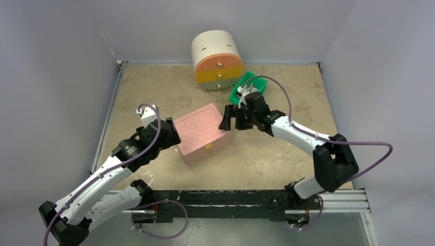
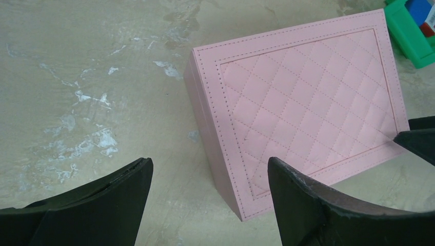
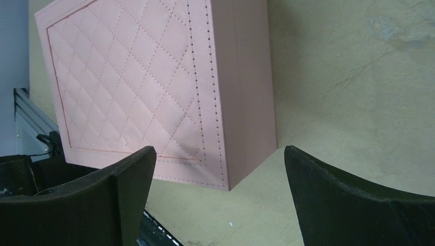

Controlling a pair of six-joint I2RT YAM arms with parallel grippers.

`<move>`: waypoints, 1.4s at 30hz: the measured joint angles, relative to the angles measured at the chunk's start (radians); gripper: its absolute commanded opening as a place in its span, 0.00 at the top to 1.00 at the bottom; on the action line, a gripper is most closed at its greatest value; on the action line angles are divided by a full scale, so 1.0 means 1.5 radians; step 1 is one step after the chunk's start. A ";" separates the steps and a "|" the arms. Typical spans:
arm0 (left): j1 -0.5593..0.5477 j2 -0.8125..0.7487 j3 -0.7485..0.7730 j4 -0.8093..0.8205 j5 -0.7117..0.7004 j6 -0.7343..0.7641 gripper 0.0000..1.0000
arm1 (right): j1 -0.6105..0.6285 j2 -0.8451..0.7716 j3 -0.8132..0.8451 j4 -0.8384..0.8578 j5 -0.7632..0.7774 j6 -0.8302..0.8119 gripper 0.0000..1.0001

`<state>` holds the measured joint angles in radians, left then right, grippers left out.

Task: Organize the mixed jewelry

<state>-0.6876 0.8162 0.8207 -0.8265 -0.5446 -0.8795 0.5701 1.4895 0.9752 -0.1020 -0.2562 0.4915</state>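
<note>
Here, stitched quilted pink rectangular box [image 1: 202, 132], left pincer [image 2: 210, 164], right pincer [image 3: 219, 151], both gaping, empty.

A closed pink quilted box [image 1: 203, 132] is sitting mid-table, blocking the straight path between the left gripper [image 2: 210, 165] and the right gripper [image 1: 232, 120], which are flanking its two ends with jaws spread wide. Bare table [image 1: 287, 154] is lying open in front of the box and along the far left, while a green bin [image 1: 248, 88] and a round drawer unit [image 1: 217, 60] are crowding the back behind the right gripper.
</note>
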 measured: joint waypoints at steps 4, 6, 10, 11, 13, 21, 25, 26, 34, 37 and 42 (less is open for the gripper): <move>0.000 -0.010 0.002 0.002 0.009 0.011 0.18 | -0.001 0.036 0.001 0.023 -0.038 0.005 0.07; 0.000 -0.019 0.008 0.001 0.011 0.024 0.18 | -0.001 0.060 0.002 0.032 -0.059 0.007 0.09; 0.000 -0.039 0.028 0.002 0.011 0.052 0.18 | -0.002 0.087 0.006 0.053 -0.097 0.016 0.10; 0.000 -0.045 0.031 0.002 0.011 0.058 0.18 | -0.002 0.092 0.007 0.060 -0.104 0.018 0.11; 0.000 -0.057 0.038 0.004 0.011 0.074 0.18 | -0.002 0.099 0.008 0.072 -0.111 0.023 0.12; 0.000 -0.072 0.040 0.022 0.011 0.113 0.18 | -0.006 0.108 0.005 0.093 -0.126 0.049 0.17; 0.000 -0.072 0.038 0.040 0.012 0.126 0.18 | -0.008 0.107 -0.013 0.125 -0.126 0.069 0.19; 0.000 -0.071 0.037 0.043 0.012 0.127 0.18 | -0.009 0.106 -0.020 0.137 -0.126 0.077 0.20; 0.000 -0.051 0.032 0.062 0.019 0.130 0.18 | 0.027 0.096 -0.064 0.217 -0.120 0.154 0.22; 0.000 -0.045 0.029 0.072 0.024 0.131 0.18 | 0.072 0.096 -0.065 0.217 -0.118 0.173 0.22; 0.000 -0.037 0.024 0.085 0.035 0.131 0.18 | 0.111 0.072 -0.067 0.200 -0.099 0.186 0.19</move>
<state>-0.6876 0.7612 0.8574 -0.6983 -0.4923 -0.6834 0.7364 1.5978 0.8745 0.1974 -0.4046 0.7712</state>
